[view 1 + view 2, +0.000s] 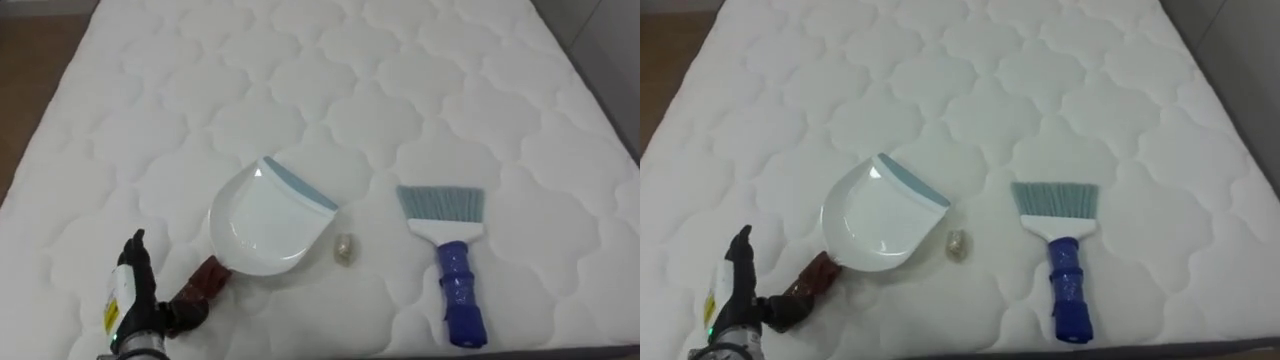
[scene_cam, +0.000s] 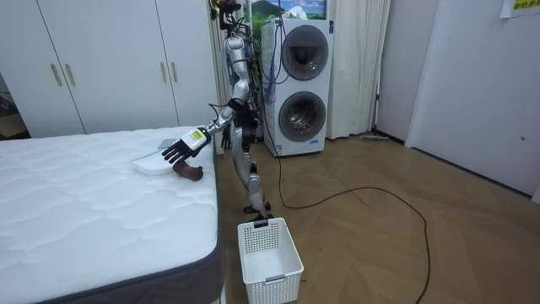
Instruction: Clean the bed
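A small crumpled scrap (image 1: 345, 249) lies on the white mattress (image 1: 300, 80), well to the right of the left hand (image 1: 135, 295). Between them lies the white dustpan (image 1: 265, 225). Its dark handle (image 1: 205, 282) points to the hand, whose fingers we see spread and loose, holding nothing, just beside the handle's end. Farthest from the hand, beyond the scrap, rests the blue-handled brush (image 1: 450, 245). A white basket (image 2: 268, 253) stands on the floor.
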Robot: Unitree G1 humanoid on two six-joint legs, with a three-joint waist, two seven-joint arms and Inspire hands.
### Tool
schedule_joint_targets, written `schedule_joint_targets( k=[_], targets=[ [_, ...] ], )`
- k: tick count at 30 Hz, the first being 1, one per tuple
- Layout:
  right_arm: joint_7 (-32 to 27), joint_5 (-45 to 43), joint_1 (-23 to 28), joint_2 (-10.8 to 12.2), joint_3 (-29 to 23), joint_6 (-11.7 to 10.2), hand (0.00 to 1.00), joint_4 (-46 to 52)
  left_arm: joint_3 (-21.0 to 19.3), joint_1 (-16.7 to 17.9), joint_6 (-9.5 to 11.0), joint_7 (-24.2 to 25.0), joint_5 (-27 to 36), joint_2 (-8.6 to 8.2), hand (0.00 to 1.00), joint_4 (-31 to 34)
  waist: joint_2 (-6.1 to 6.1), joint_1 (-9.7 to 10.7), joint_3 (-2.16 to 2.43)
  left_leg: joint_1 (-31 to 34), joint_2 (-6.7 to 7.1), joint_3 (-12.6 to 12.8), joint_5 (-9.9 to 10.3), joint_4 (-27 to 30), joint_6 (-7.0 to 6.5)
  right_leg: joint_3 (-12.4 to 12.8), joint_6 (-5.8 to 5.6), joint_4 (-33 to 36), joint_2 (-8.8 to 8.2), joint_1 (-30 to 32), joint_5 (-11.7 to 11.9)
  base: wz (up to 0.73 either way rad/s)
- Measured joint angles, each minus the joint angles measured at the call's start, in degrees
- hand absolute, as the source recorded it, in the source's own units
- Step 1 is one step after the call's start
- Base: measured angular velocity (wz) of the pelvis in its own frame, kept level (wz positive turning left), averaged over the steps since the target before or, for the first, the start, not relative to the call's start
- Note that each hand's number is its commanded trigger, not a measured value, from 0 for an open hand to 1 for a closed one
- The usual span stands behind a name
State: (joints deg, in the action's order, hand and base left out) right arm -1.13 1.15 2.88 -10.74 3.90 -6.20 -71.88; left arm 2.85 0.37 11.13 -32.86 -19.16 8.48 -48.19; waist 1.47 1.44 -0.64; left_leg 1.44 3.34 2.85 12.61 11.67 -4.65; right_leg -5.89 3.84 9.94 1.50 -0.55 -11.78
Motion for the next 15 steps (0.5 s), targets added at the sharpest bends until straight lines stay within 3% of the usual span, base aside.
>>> schedule_joint_targets(
  k=[8, 13, 15],
  targets=[
    [0.1, 0.2, -1.8, -0.5, 2.4, 0.0, 0.00, -0.4, 0.7, -3.0, 0.0, 1.4, 2.9, 0.34, 0.00, -5.9, 0.07, 0.3, 0.09, 3.4, -0.28, 0.8, -0.1, 0.1, -0.10, 0.2, 0.00, 1.9, 0.05, 4.5, 0.0, -0.07],
    [-0.1, -0.5, -3.9, -0.6, 4.0, -0.1, 0.00, -1.0, 2.9, -4.3, 0.0, 1.4, 3.0, 1.30, 0.00, -6.5, -0.26, 1.1, -0.11, 4.9, -0.39, 0.8, -0.2, 0.1, -0.13, -0.4, 0.00, 2.5, 0.03, 6.5, 0.0, 0.00],
    [-0.4, 0.4, -4.8, -0.7, 5.3, -0.1, 0.00, -1.9, 4.3, -6.5, 0.1, 1.8, 4.0, 1.31, 0.00, -10.0, -0.36, 1.4, -0.26, 5.6, -0.44, 0.8, -0.2, 0.1, -0.13, -0.4, 0.00, 2.8, 0.04, 7.2, 0.0, 0.00]
  ],
)
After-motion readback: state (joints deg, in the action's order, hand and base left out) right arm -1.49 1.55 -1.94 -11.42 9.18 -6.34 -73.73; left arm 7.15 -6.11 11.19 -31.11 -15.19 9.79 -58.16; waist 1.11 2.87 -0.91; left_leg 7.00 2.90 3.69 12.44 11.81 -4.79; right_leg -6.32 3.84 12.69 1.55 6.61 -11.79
